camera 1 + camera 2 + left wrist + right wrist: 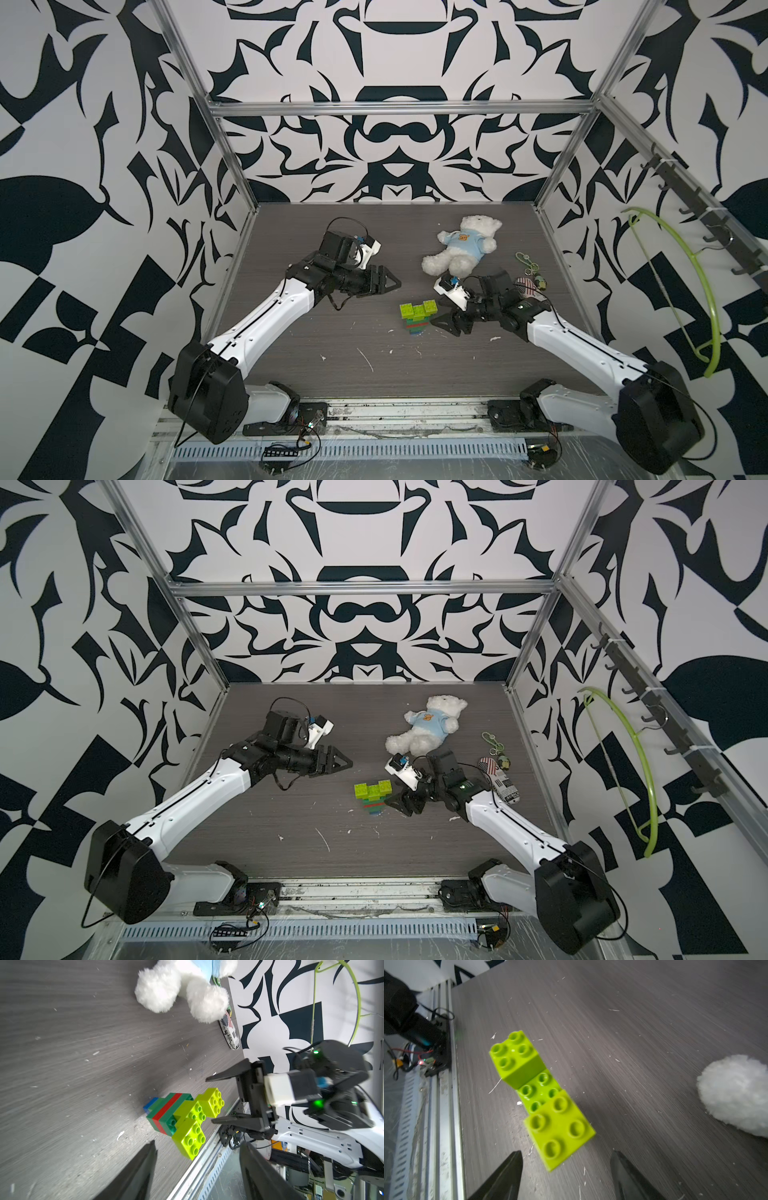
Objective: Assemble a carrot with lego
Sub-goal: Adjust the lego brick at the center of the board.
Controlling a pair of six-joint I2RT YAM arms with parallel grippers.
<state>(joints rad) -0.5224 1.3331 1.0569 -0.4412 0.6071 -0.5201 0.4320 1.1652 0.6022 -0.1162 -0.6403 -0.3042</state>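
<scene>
Upright on the tabletop [332,340], the carrot [417,318] stands just ahead of the right fingers [446,321], spread and empty; the left fingers [390,283], likewise spread and empty, hang well apart.

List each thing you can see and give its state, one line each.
carrot: built, standing upright on the table, not held.
left hand: open, empty, away from the carrot.
right hand: open, empty, close beside the carrot's top.
teddy bear: lying on the table.
hanger: hanging from a rail.
</scene>
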